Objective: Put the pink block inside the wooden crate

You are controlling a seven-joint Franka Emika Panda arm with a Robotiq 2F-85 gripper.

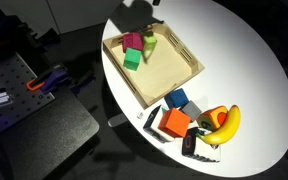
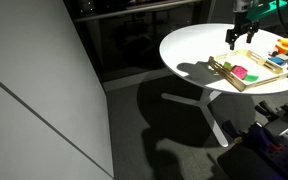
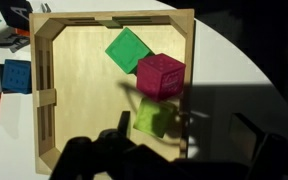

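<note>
Pink block, magenta cube inside wooden crate

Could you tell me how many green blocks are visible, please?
2, both inside the wooden crate: the bright green block beside the pink block, the shaded green block on its other side. More may be hidden.

Wooden crate floor bare beside clustered blocks

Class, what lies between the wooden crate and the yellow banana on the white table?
In an exterior view, a small blue block lies between the shallow light-wood crate and the curved yellow banana.
</note>
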